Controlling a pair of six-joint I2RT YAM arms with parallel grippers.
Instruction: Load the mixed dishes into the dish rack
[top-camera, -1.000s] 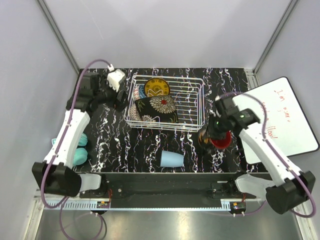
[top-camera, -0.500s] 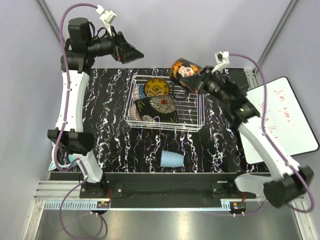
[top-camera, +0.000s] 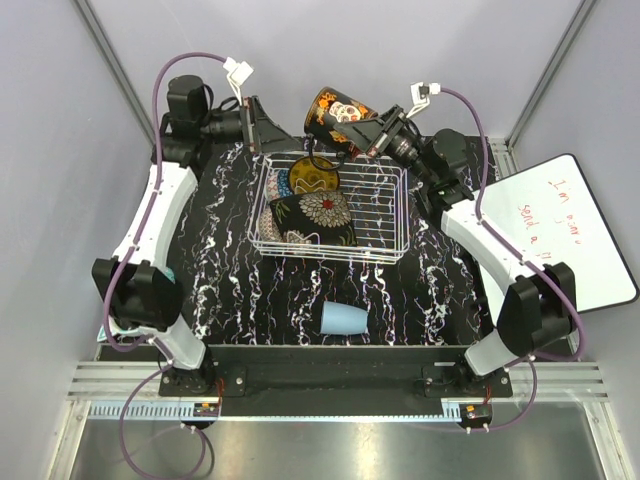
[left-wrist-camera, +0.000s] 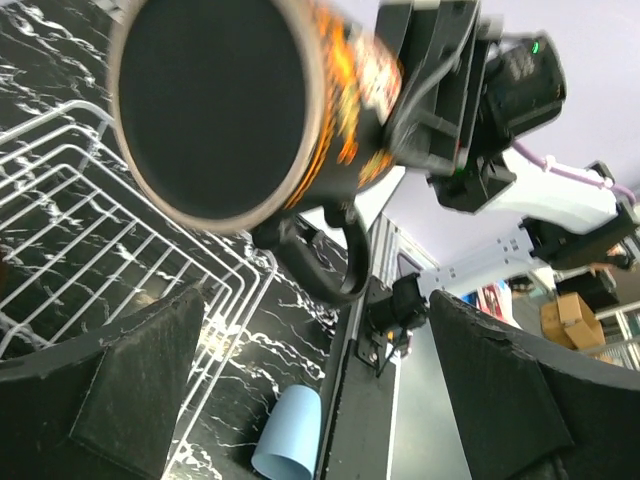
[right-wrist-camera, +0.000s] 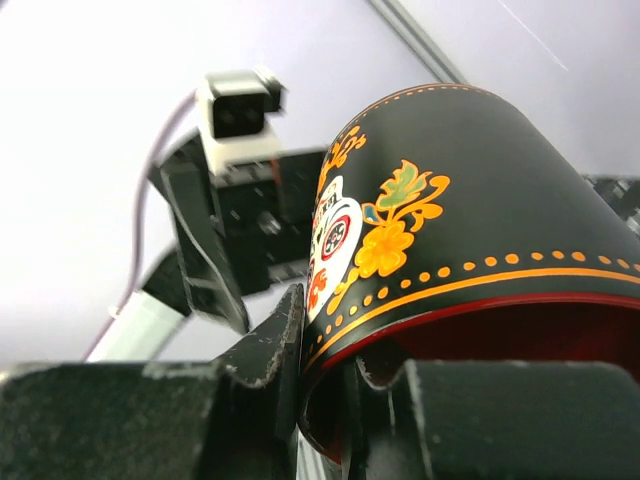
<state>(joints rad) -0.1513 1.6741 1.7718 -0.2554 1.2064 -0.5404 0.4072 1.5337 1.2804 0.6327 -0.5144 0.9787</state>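
Note:
My right gripper (top-camera: 368, 136) is shut on the rim of the red-inside dark floral mug (top-camera: 338, 108), one finger inside and one outside (right-wrist-camera: 270, 345). It holds the mug tilted in the air above the back edge of the white wire dish rack (top-camera: 385, 215). The left gripper (top-camera: 268, 128) stands open just left of the mug, facing its dark base (left-wrist-camera: 215, 105). In the rack lie the yellow ornate plate (top-camera: 313, 175) and the black square floral plate (top-camera: 310, 220). A light-blue cup (top-camera: 344, 318) lies on its side on the table near the front edge.
A whiteboard (top-camera: 575, 235) with red writing lies at the table's right edge. The table top (top-camera: 220, 270) is black marble-patterned. Grey walls close in behind and on both sides. Both arms' purple cables loop out to the left and right of the rack.
The right arm has lifted the mug off the table and carried it left, over the rack's back edge. The left arm rose from the table's left and now points at the mug.

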